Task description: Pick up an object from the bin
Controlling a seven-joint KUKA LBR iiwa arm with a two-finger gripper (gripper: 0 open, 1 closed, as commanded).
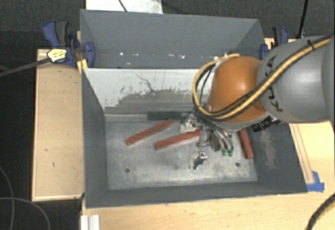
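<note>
Setup: the grey metal bin (94,129) is showing a dull, speckled floor, and its sloped back wall (152,90) is carrying scratches and a smeared scuff band. The arm (303,88) is reaching in from the right. Its orange wrist cover (233,93), wrapped by black-and-yellow cables, is hanging over the right half of the floor.

The jaws are pointing down near the middle front of the floor. How far apart they are standing, and whether they are gripping anything, cannot be told.

Nearest item: a red-brown flat stick (175,141) is lying just left of the jaws, its right end running under the wrist hardware. A second red-brown stick (149,133) is lying up-left of it. A dark bar (159,116) is resting at the back wall's foot. A third red-brown stick (246,144) is lying right of the jaws.

Around the bin, dark carpet (21,14) is showing, with a black cable (21,67) crossing it.
</note>
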